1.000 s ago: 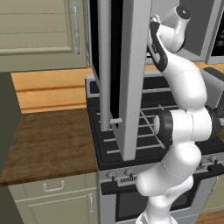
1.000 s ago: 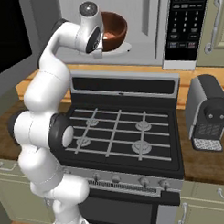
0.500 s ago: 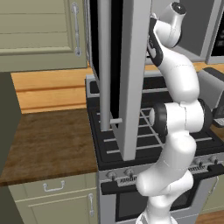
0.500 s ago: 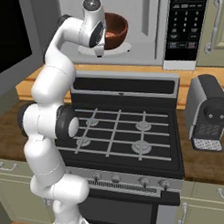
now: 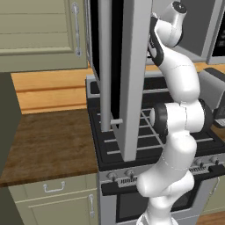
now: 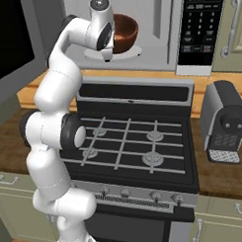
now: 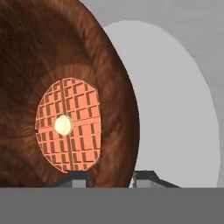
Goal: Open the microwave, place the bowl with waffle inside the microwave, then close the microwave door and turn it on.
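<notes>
Hand at rim of reddish-brown bowl (image 7: 65, 87) (waffle (image 7: 68, 124) inside) — still on turntable (image 7: 175, 105).

bowl (image 7: 52, 57): dark reddish-brown, wood-like grain, matt | waffle (image 7: 68, 125): orange, rough gridded | turntable (image 7: 175, 109): smooth white | microwave door (image 5: 132, 74): silver metal frame | countertop (image 5: 48, 145): grained brown wood | stove top (image 6: 129, 147): matt black

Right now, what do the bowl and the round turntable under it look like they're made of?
The bowl looks like polished wood or a wood-look glaze: reddish-brown with streaky grain lines along the inner wall. The turntable looks like plain white glass or ceramic: flat, even, no pattern. Both are rendered, so these are guesses.
</notes>
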Motion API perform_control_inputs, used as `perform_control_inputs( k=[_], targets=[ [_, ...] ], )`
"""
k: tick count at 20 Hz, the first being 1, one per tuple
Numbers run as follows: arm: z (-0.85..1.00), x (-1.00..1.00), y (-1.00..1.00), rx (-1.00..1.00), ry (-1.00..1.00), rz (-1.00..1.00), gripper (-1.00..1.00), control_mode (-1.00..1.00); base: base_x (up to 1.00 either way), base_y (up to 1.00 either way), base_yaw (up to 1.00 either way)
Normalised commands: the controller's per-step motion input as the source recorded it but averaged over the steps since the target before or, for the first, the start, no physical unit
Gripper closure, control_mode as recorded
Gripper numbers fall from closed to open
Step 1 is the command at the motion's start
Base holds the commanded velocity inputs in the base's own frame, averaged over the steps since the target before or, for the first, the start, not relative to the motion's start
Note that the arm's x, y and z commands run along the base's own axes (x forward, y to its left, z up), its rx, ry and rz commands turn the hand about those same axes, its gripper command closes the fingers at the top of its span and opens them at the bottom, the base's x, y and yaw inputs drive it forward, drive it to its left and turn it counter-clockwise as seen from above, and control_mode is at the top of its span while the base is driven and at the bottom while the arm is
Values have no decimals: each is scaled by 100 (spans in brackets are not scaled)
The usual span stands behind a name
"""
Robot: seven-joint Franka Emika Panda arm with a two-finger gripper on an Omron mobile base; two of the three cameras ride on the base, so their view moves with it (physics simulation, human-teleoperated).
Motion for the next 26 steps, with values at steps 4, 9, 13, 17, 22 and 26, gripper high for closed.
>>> perform_control_inputs(
  k=[4, 9, 13, 17, 22, 26],
  targets=[
    [0, 0, 0, 0, 0, 0, -100, -100, 0, 0, 0],
    [0, 0, 0, 0, 0, 0, -100, -100, 0, 0, 0],
    [0, 0, 0, 0, 0, 0, -100, -100, 0, 0, 0],
    [3, -3, -5, 0, -3, 0, -100, -100, 0, 0, 0],
    [0, -51, -25, 3, -18, 0, -100, -100, 0, 0, 0],
    [0, -66, -26, 3, -10, -1, -100, -100, 0, 0, 0]
  ],
)
